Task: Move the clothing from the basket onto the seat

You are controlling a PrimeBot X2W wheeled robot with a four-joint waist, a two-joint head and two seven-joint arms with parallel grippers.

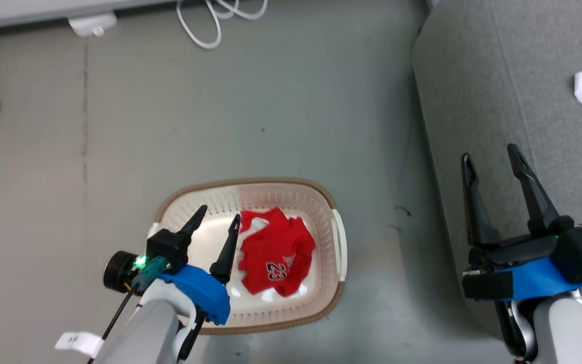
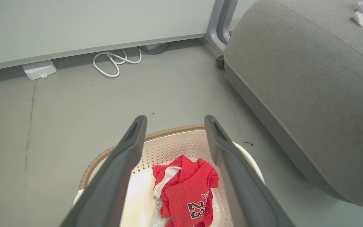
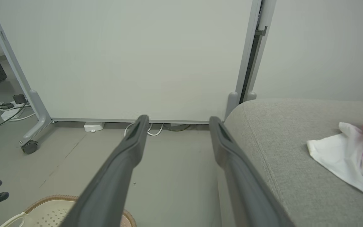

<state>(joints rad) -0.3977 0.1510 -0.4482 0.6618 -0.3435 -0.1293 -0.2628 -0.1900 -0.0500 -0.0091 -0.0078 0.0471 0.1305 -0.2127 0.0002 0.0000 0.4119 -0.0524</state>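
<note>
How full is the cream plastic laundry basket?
Not empty: a crumpled red jersey numbered 23 lies in the cream perforated basket.

left pincer (image 1: 220,212) spread, right pincer (image 1: 490,152) spread

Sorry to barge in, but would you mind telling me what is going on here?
The robot is moving clothing from a basket onto the grey seat. Its left pincer hovers open over the basket, beside a red number 23 jersey that lies inside, not gripped. The right pincer is open and empty by the seat's edge. A white and red garment already lies on the seat.
</note>
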